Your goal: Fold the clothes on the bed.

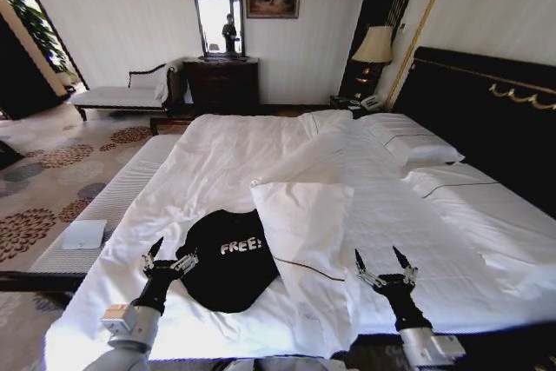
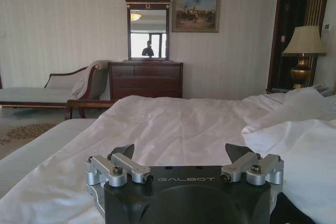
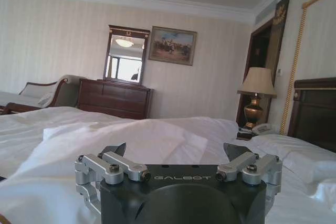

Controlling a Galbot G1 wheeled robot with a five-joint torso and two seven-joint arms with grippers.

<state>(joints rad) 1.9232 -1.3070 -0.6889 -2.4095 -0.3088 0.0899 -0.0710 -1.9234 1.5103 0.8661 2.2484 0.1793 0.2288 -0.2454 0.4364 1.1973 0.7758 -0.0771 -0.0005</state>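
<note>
Left tool (image 1: pixel 171 254): fingers spread apart, holding nothing, low over the near part of the bed, just beside the left edge of the black T-shirt.
Right tool (image 1: pixel 383 262): fingers likewise spread and empty, over the white sheet by the bed's near side edge, well apart from the shirt.
Black T-shirt (image 1: pixel 229 258): lay bunched in a rounded heap on the bed near its foot, between the two tools but much closer to the left one; white "FREE!" lettering faced up.
Folded duvet corner (image 1: pixel 304 215): a turned-back flap of white cover lay just right of the shirt, touching its edge.
Bed (image 1: pixel 261 149): wide white surface stretched open beyond the shirt toward the pillows (image 1: pixel 417 149) and the black headboard (image 1: pixel 486 119) on the right.
Left edge: a white-cushioned bench (image 1: pixel 104 210) ran alongside the bed, with a small white folded cloth (image 1: pixel 84 234) on it.
Beyond: patterned carpet (image 1: pixel 52 171), then a dark dresser (image 1: pixel 221 84) with a mirror by the far wall.
</note>
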